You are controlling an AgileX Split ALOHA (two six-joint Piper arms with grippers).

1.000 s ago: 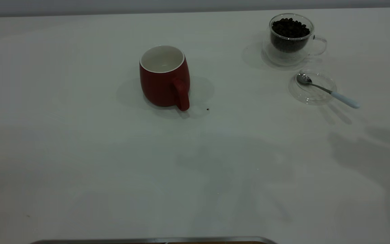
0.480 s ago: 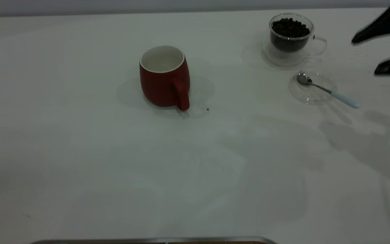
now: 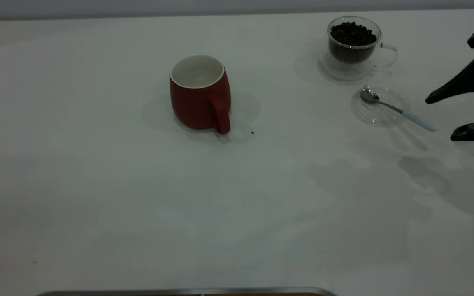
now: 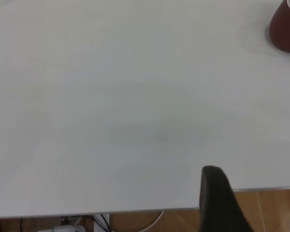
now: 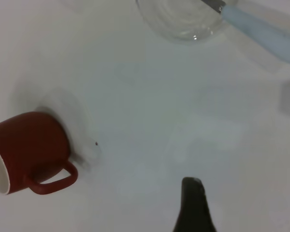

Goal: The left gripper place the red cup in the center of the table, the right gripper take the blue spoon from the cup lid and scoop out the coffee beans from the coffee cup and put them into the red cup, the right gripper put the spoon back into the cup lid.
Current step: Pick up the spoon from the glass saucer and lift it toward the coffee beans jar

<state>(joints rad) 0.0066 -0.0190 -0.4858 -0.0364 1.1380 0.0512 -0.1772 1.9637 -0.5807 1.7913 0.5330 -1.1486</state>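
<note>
Since the red cup (image 3: 200, 93) already sits mid-table, the right tool (image 3: 444, 117) hangs spread wide, gripping nothing, at the table's right edge just beside the blue spoon (image 3: 401, 110), whose handle overhangs the cup lid (image 3: 381, 117) for easy grabbing.

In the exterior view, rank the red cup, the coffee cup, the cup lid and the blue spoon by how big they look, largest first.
1. red cup
2. coffee cup, though it stands farther from the camera, so its real size is unsure
3. cup lid
4. blue spoon, longer than the lid is wide but far thinner
</note>
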